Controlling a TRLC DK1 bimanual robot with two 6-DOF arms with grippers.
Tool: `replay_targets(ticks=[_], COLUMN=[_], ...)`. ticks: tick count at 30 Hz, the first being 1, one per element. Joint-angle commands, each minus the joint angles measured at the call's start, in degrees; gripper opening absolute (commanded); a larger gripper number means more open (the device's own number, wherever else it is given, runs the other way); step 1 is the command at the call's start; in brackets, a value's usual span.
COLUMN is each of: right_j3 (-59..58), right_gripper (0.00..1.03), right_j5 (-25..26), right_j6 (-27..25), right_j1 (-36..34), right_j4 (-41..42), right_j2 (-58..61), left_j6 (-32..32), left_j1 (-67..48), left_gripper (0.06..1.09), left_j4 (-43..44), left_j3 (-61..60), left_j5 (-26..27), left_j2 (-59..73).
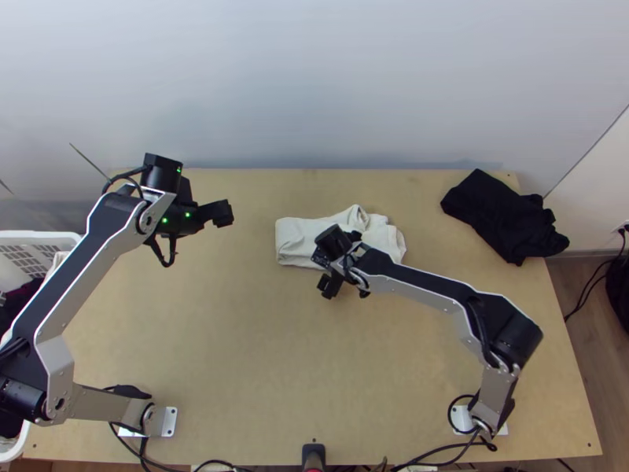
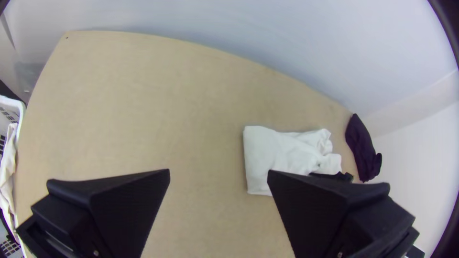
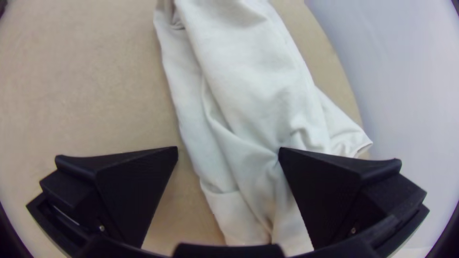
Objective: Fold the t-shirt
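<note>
Hovering over your worktop (image 1: pixel 236 338), left gripper (image 1: pixel 196 234) spread wide, right gripper (image 1: pixel 332 266) equally wide, at your folded white t-shirt (image 1: pixel 296 237).

One t-shirt (image 1: pixel 297 234), off-white: I have it lying on the far half of the desk (image 1: pixel 236 338), near the middle, lengthwise roughly along the far edge. Folded into a layered strip; fold count I cannot tell. Left end flat and squared; right end loose, rumpled. Creases along the upper layer.
</note>
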Motion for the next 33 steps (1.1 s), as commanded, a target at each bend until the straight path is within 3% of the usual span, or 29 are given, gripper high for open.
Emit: replay_targets(ticks=[1, 9, 11, 12, 13, 15, 18, 22, 33], right_j3=[0.2, 2.6, 3.1, 3.5, 3.7, 4.3, 4.3, 3.9, 10.3], right_gripper=[0.98, 0.98, 0.93, 0.83, 0.62, 0.08, 0.03, 0.03, 0.03], right_j5=[1.6, 2.0, 2.0, 2.0, 2.0, 2.1, 2.7, 5.7, 6.4], right_j6=[-1.8, -1.7, -1.5, -1.4, -1.3, -1.6, -1.1, 2.1, 17.3], right_j1=[-1.2, -1.5, -1.5, -1.5, -1.5, -1.5, -1.6, -1.7, -2.8], right_j4=[5.6, 6.0, 6.0, 6.1, 6.1, 6.7, 6.6, 6.6, -1.4], right_j2=[2.4, 6.0, 6.5, 6.7, 6.7, 6.8, 6.5, 5.5, -4.1], left_j6=[0.3, 0.7, 0.8, 0.8, 0.8, 0.8, 0.9, 0.9, 0.7], left_j1=[0.3, 1.0, 1.1, 1.3, 1.4, 1.5, 1.5, 1.5, 1.4], left_gripper=[1.05, 1.05, 1.05, 1.05, 1.05, 1.05, 1.05, 1.05, 1.05], left_j4=[0.1, 0.2, 0.2, 0.2, 0.2, 0.2, 0.2, 0.3, 0.3], left_j3=[-1.7, -3.3, -3.4, -3.4, -3.4, -3.5, -3.8, -3.7, -3.0], left_j5=[-0.1, -0.1, -0.1, -0.1, -0.1, -0.1, -0.1, -0.1, -0.1], left_j2=[-1.1, -2.1, -2.3, -2.3, -2.4, -2.5, -2.7, -2.7, -3.7])
